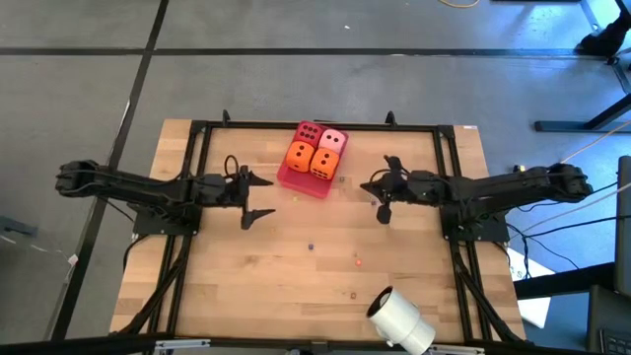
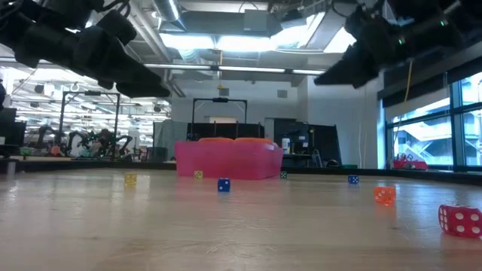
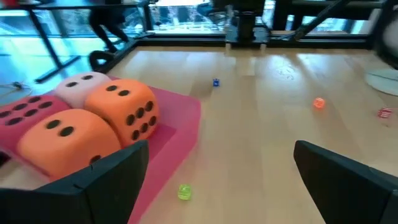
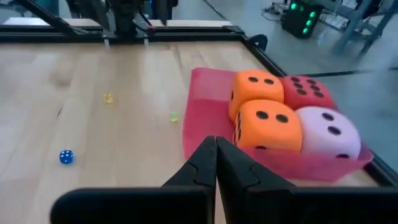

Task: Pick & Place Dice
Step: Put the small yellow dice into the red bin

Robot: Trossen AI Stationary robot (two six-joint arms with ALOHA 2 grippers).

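Four dice sit two by two in a flat red tray [image 1: 296, 180] at the table's far middle: red [image 1: 309, 133], pale pink [image 1: 334, 140] and two orange [image 1: 299, 155] [image 1: 324, 162], each resting on its underside. My left gripper [image 1: 258, 196] hovers open, left of the tray and a little nearer; its wrist view shows the orange dice [image 3: 127, 109] [image 3: 65, 137] just beyond its spread fingers. My right gripper [image 1: 368, 187] hovers shut to the right of the tray, its closed fingertips [image 4: 216, 158] pointing toward the nearer orange die [image 4: 270, 124].
A white mug [image 1: 399, 318] lies at the near right. Tiny dice are scattered over the wood: blue [image 2: 224, 184], orange [image 2: 384, 194], red [image 2: 459, 220], green [image 3: 184, 193]. A black frame [image 1: 197, 148] borders the tabletop.
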